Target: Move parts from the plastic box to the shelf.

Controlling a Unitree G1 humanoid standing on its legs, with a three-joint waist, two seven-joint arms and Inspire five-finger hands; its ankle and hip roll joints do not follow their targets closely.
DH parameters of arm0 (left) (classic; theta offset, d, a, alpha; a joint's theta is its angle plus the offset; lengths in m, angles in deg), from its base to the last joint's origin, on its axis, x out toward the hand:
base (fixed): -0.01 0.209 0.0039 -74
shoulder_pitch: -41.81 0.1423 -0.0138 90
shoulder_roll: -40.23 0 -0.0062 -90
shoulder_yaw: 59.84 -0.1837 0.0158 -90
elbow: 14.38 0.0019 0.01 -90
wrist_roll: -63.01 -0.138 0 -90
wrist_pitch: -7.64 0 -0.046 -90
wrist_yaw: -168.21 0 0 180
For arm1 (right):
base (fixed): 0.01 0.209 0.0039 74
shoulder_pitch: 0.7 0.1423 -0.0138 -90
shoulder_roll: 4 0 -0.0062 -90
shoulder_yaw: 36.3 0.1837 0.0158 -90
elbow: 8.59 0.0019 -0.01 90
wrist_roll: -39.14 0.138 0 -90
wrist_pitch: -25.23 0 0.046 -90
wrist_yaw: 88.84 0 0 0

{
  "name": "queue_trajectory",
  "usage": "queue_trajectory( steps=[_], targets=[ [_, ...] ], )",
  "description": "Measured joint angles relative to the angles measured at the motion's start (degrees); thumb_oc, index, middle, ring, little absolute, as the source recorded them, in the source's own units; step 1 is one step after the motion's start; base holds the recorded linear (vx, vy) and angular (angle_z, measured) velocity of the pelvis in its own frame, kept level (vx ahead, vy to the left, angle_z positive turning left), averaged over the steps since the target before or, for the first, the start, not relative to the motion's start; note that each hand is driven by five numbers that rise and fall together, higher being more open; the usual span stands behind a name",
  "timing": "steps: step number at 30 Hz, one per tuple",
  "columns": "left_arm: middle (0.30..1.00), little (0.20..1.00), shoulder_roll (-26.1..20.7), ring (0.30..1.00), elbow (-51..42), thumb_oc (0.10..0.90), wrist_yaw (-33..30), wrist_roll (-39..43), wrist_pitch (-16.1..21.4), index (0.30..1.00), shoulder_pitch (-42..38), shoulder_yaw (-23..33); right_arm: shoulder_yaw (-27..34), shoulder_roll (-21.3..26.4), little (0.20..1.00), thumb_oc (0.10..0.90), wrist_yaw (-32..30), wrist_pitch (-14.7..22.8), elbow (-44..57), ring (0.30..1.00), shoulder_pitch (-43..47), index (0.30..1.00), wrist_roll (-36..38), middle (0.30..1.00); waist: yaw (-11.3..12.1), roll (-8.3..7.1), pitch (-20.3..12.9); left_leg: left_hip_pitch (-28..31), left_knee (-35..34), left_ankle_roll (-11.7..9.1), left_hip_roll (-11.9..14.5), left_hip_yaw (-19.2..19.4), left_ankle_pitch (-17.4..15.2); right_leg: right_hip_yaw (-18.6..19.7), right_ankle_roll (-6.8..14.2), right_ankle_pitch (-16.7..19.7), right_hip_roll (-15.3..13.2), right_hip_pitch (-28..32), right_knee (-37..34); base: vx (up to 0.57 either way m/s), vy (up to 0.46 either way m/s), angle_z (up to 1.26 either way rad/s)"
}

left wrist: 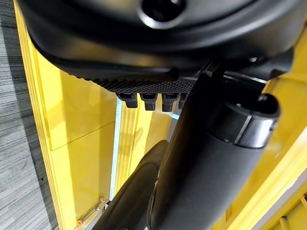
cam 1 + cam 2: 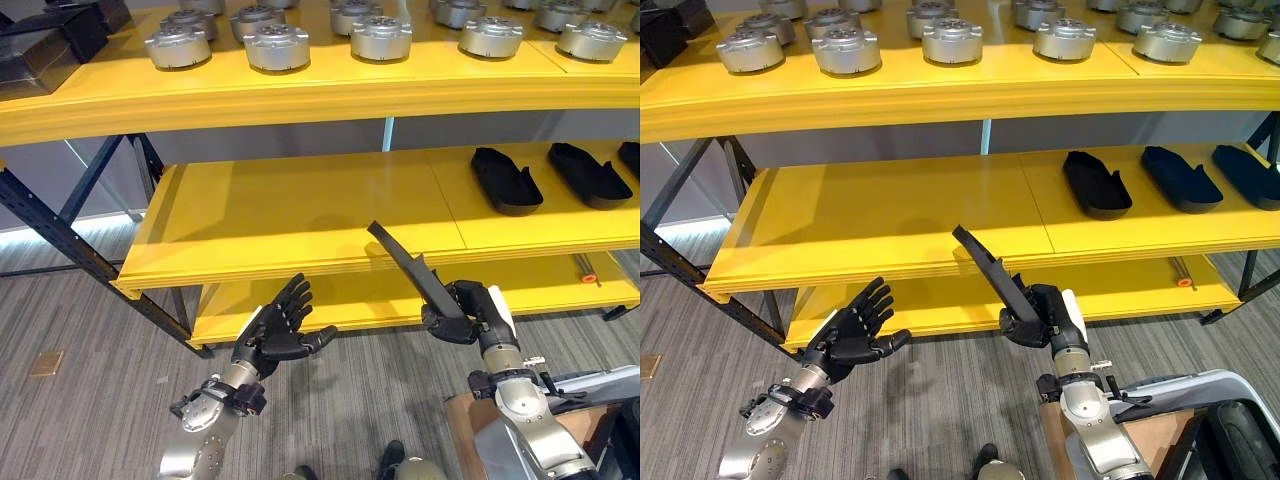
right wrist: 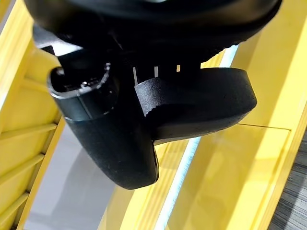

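Yellow shelf (image 2: 300,215), black parts (image 2: 505,180)

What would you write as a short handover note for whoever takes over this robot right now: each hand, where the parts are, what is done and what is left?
Right hand: shut on a long flat black plastic part, held tilted up in front of the yellow middle shelf.
Left hand: open, holding nothing, raised in front of the shelf's edge.
Done: three similar black parts already lie on the right side of the middle shelf. Round silver metal parts sit on the top shelf.
Left: set the held part down on the middle shelf, probably beside the others, then fetch more.
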Motion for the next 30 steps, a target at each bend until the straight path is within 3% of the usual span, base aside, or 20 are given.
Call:
queue_trajectory(
  steps=[8,18,24,30],
  targets=[
    [1.000,1.000,-0.23,1.000,-0.02,0.900,-0.01,-0.11,-2.09,1.000,0.82,0.04,0.03,1.58,0.300,0.400,-1.89,-0.73,0.00,0.300,6.17,0.300,-1.73,0.300,0.62,-0.01,0.00,0.05,-0.04,0.03,-0.03,-0.13,0.12,-0.30,0.02,0.86,0.27,0.91,-1.60,0.00,0.000,0.00],
    [1.000,1.000,-2.67,1.000,-0.03,0.900,0.19,-0.14,-5.20,1.000,3.96,2.19,0.84,4.36,0.300,0.400,-2.69,-4.43,-1.99,0.300,13.46,0.300,-5.43,0.300,3.46,-0.14,0.04,-0.69,-0.05,0.05,-0.12,-2.05,0.13,-2.27,0.21,0.70,0.10,1.74,-1.92,0.02,0.004,0.10],
    [1.000,1.000,-4.65,1.000,-0.03,0.900,1.30,-0.09,-6.18,1.000,5.21,2.76,0.60,6.07,0.300,0.400,-2.56,-8.01,-7.34,0.300,18.92,0.300,-6.64,0.300,5.95,-0.17,0.07,-1.36,0.05,0.11,-0.32,-2.91,0.18,-3.02,0.39,0.56,-0.16,1.59,-1.82,-0.02,0.019,0.07],
    [1.000,1.000,-6.67,1.000,-0.03,0.900,2.94,0.03,-6.24,1.000,4.92,2.14,0.53,7.05,0.300,0.400,-2.34,-10.59,-17.55,0.300,26.88,0.300,-6.65,0.300,6.85,-0.10,0.15,-1.62,0.05,0.33,-0.80,-3.50,0.06,-3.54,0.88,0.22,-0.68,1.53,-1.50,0.01,0.070,0.06]
  ],
)
